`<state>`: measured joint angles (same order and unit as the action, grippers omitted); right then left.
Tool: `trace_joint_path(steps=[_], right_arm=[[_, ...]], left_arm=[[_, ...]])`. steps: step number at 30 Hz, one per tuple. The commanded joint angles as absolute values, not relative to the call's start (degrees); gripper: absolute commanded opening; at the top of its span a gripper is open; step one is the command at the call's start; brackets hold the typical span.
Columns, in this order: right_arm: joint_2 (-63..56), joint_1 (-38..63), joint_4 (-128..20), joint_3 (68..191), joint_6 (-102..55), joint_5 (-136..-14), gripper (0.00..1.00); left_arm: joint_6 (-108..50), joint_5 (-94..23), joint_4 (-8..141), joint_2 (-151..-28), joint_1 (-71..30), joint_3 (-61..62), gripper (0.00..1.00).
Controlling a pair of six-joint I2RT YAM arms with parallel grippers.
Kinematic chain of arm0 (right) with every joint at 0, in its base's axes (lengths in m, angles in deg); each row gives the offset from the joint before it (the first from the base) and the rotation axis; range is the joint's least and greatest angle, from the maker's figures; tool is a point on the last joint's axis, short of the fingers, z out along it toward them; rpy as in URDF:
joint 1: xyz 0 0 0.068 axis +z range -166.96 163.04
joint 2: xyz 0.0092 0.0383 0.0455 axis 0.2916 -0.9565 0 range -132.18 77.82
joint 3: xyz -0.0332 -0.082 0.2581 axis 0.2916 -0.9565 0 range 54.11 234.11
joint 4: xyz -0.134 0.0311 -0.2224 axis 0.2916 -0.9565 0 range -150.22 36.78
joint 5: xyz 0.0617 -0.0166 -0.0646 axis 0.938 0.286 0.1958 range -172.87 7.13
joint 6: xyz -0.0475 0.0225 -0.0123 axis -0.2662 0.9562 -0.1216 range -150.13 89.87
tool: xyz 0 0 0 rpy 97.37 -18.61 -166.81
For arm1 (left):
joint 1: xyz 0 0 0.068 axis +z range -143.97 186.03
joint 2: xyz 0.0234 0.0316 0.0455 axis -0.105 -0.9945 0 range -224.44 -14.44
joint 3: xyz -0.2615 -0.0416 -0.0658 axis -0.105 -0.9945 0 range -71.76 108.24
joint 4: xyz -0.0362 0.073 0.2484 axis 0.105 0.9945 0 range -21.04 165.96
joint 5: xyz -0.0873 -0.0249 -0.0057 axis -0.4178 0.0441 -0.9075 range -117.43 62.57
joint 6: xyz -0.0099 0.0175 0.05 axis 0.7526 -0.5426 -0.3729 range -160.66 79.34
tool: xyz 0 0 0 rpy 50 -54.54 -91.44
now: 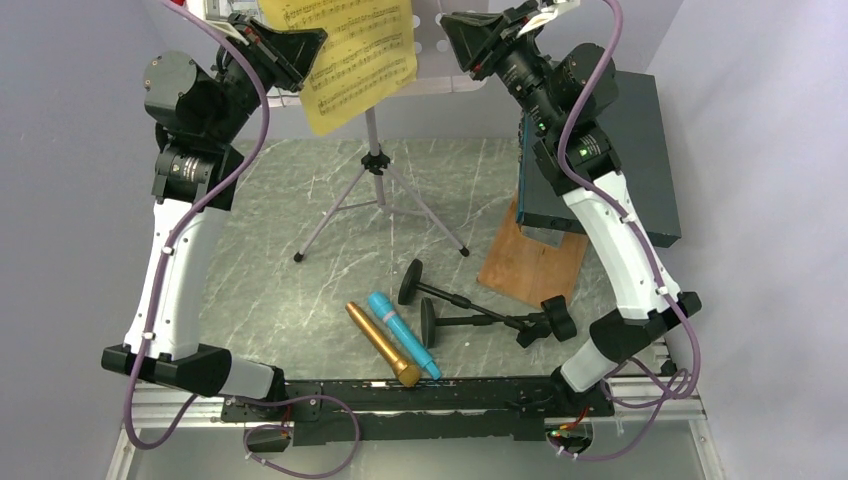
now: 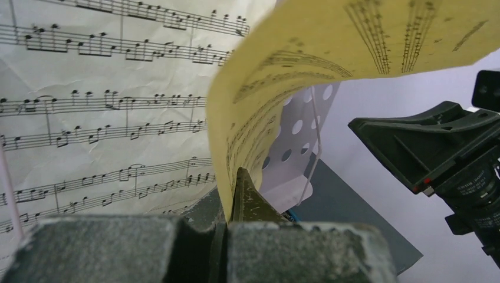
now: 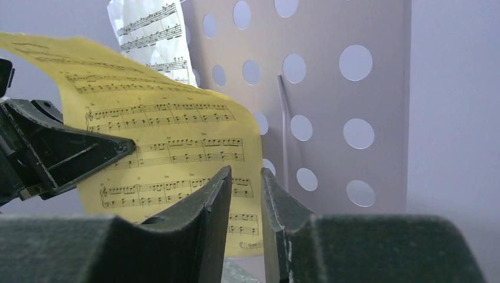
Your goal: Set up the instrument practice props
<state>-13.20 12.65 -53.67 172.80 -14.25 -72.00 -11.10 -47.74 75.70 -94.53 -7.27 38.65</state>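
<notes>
Pinches the yellow sheet-music page (image 1: 360, 60) by its edge in the closed left gripper (image 2: 234, 200), in front of the perforated music desk (image 3: 330, 88), seemingly to seat it over the white page (image 2: 88, 118). Hovers the right gripper (image 3: 244, 177) in front of the desk's right part, fingers slightly apart, empty.

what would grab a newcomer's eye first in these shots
The bright yellow music sheet stands out first, curling in front of the stand at top centre. The left gripper pinches it, and the right gripper is open beside it. Next come the gold microphone and blue microphone, lying side by side near the front of the table, with two black holders tipped over to their right.
</notes>
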Motion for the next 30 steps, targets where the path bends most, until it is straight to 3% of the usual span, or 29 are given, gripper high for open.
trace_joint_path(steps=[1,7,12,19,27,30], right_arm=[[-13.6,12.3,-53.0,175.8,-15.1,-73.9,0.26],[-16.3,12.3,-55.5,179.1,-15.2,-73.6,0.23],[-17.5,12.3,-55.5,180.2,-15.7,-73.7,0.15],[-19.1,12.2,-55.7,181.5,-16.2,-73.5,0.14],[-20.2,12.3,-54.7,181.7,-15.9,-71.9,0.00],[-19.8,12.3,-53.6,180.5,-15.8,-70.9,0.00]], left_arm=[[-7.9,-43.4,76.5,-94.0,-6.7,41.2,0.00],[-5.9,-43.3,77.6,-95.7,-6.0,43.0,0.00],[-5.2,-45.0,77.7,-97.1,-5.2,44.7,0.00],[-5.0,-48.3,77.5,-98.5,-4.3,46.5,0.00],[-6.3,-51.7,76.2,-99.3,-4.1,46.8,0.00],[-7.3,-52.2,76.3,-99.4,-4.1,47.2,0.00]])
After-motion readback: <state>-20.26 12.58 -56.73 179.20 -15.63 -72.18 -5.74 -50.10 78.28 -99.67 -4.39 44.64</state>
